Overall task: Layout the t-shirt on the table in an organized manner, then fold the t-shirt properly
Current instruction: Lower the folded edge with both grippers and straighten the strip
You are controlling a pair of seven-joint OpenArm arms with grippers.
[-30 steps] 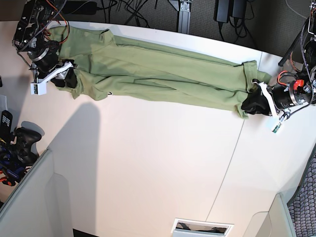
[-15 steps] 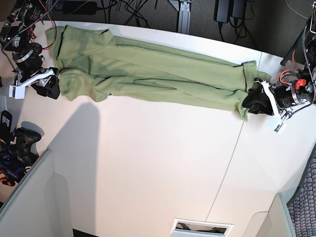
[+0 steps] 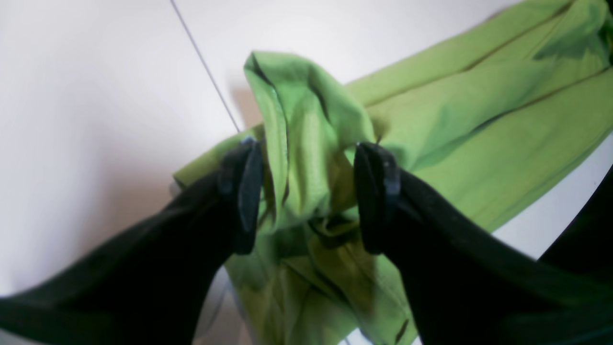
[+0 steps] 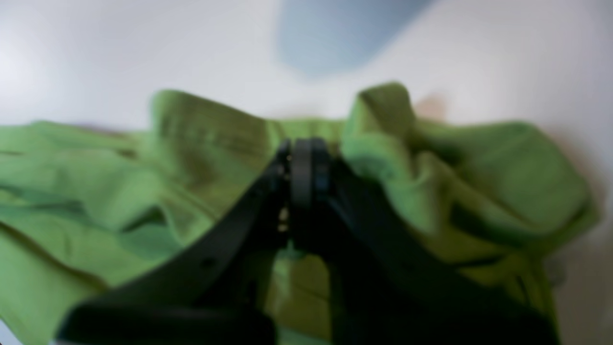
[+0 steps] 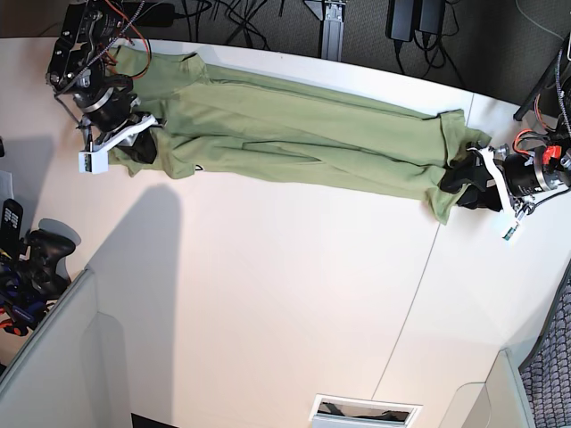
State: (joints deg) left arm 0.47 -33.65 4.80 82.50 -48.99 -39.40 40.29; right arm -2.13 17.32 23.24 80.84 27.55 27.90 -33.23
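Note:
The olive t-shirt (image 5: 294, 134) lies stretched in a long band across the far side of the white table (image 5: 268, 294). At its left end in the base view, my right gripper (image 5: 141, 148) sits on the bunched edge. The right wrist view shows that gripper (image 4: 306, 160) with its jaws shut together, and shirt cloth (image 4: 72, 191) puckers up on both sides of the tips. My left gripper (image 5: 457, 185) is at the right end. In the left wrist view it (image 3: 309, 201) stands open, with an upright fold of the shirt (image 3: 306, 134) between its fingers.
A thin dark seam (image 5: 415, 294) runs down the table on the right. On the table's left side lies a black game controller (image 5: 40, 250), next to a grey partition (image 5: 53, 357). Cables and a post stand behind the far edge. A slot (image 5: 366, 410) opens at the near edge.
My right gripper moved a little to the right at the shirt's end and shut there. My left gripper opened at the other end, slightly farther right.

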